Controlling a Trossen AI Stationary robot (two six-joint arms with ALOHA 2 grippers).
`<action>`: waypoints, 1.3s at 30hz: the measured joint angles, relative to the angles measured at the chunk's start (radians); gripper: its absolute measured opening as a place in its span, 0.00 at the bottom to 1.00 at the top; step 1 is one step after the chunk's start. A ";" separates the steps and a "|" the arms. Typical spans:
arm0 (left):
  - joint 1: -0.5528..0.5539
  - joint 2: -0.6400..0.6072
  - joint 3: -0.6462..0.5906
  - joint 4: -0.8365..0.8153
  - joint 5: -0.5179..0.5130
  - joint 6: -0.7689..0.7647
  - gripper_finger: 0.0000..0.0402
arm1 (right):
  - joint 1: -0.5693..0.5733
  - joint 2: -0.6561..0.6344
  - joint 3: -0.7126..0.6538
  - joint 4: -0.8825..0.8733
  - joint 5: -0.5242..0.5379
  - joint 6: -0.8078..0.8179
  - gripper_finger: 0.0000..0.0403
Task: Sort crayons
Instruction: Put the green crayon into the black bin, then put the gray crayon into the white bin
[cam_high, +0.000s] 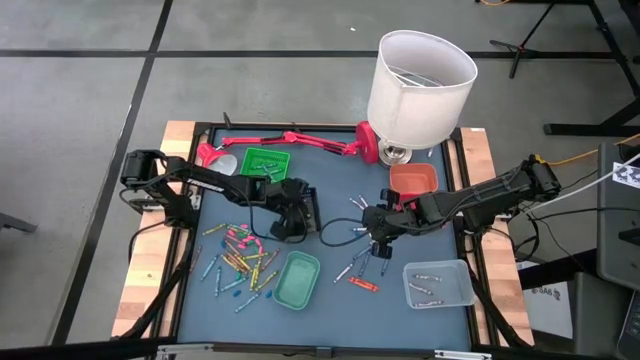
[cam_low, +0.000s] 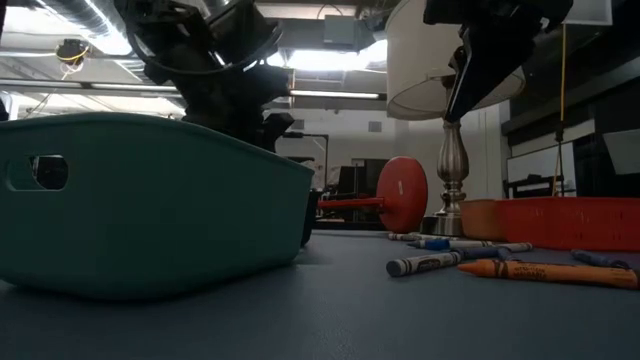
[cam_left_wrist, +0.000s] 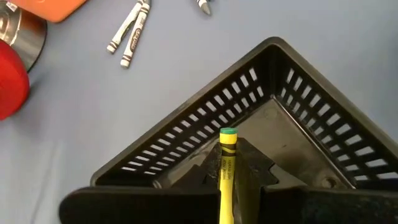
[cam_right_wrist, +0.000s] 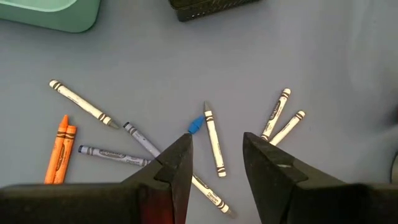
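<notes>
My left gripper (cam_high: 290, 222) is shut on a yellow crayon with a green end (cam_left_wrist: 227, 155), over the open top of a black slotted basket (cam_left_wrist: 298, 118). Loose crayons lie in a heap (cam_high: 240, 262) near the table's left. My right gripper (cam_right_wrist: 217, 149) hangs open above a scatter of grey-wrapped crayons (cam_right_wrist: 213, 140), a blue one (cam_right_wrist: 195, 124) and two orange ones (cam_right_wrist: 59, 149) that lie flat on the blue mat. Its fingers touch none of them. My left gripper pinches the yellow crayon's wrapped body (cam_left_wrist: 226, 196) between its two fingers, which lie along the crayon. The green end (cam_left_wrist: 228, 132) sticks up out of the grip, towards the wrist camera. The crayon is lifted clear and touches neither floor nor wall of the basket.
A bright green tray (cam_high: 266, 160) stands far left, a teal tray (cam_high: 298, 280) near the front, an orange tray (cam_high: 413, 180) far right, and a clear tray (cam_high: 438, 283) with crayons at the front right. A white-shaded lamp (cam_high: 420, 85) and a pink lamp (cam_high: 300, 140) stand along the far edge.
</notes>
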 joint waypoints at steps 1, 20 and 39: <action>0.000 0.000 0.000 0.003 0.000 0.000 0.02 | 0.000 0.000 0.000 0.000 0.000 0.000 0.35; -0.058 -0.028 0.000 0.045 -0.096 -0.144 0.29 | 0.000 0.000 0.000 -0.002 0.000 -0.001 0.35; -0.104 -0.500 0.001 -0.493 -0.094 -0.565 0.29 | -0.139 0.008 -0.175 0.124 -0.112 -0.101 0.35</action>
